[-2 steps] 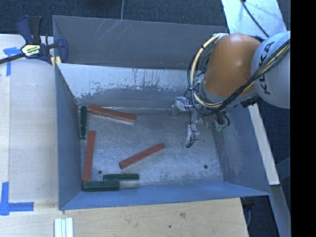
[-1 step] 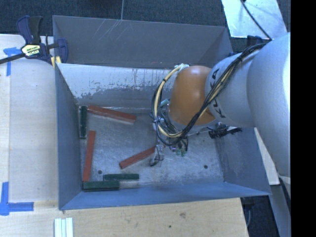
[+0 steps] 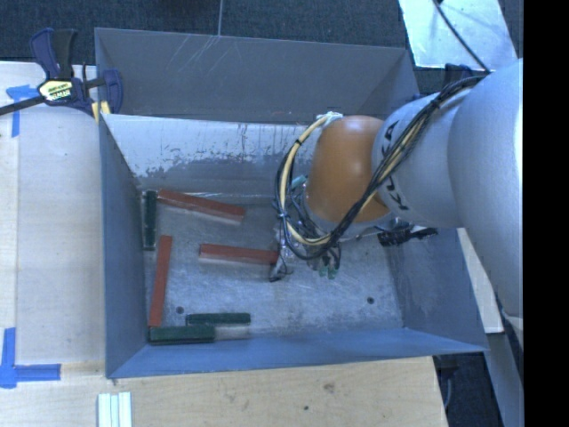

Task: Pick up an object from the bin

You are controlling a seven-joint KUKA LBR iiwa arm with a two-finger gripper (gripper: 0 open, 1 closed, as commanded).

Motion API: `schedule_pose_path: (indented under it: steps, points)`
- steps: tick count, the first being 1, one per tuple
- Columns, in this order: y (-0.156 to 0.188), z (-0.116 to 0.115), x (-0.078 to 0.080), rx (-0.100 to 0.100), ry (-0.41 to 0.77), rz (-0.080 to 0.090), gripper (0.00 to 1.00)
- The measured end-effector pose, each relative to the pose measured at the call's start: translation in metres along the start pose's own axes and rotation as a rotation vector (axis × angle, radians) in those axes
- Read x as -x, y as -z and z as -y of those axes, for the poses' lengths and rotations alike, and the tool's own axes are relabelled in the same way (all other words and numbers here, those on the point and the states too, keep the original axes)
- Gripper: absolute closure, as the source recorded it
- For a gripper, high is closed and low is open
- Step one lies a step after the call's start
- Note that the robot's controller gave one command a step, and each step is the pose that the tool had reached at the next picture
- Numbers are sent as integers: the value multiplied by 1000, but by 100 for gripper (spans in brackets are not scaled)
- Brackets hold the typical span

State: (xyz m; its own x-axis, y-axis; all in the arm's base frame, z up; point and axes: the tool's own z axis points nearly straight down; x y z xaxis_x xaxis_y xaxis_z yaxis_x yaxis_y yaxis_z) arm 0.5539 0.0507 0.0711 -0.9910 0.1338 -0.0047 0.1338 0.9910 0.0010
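Observation:
My gripper [image 3: 281, 269] reaches down to the bin floor near the middle, its tip at the right end of a reddish-brown flat stick [image 3: 236, 254]. The tip touches or sits just beside that end; most of the gripper is hidden under the arm's cover. Another reddish-brown stick [image 3: 203, 205] lies farther back, slanted along the rear of the floor.
A dark green stick [image 3: 149, 219] lies along the left wall, with a third reddish-brown stick [image 3: 161, 280] below it. Two dark green sticks [image 3: 197, 326] lie at the front left corner. The arm with its orange cover and cables fills the bin's right half.

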Motion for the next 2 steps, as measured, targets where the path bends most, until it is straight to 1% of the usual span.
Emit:
schedule_pose_path:
  steps: [1, 2]
  points:
    - [1, -57, 24, 2, 52, 2, 100]
    - [182, -106, 57, 4, 62, 8, 100]
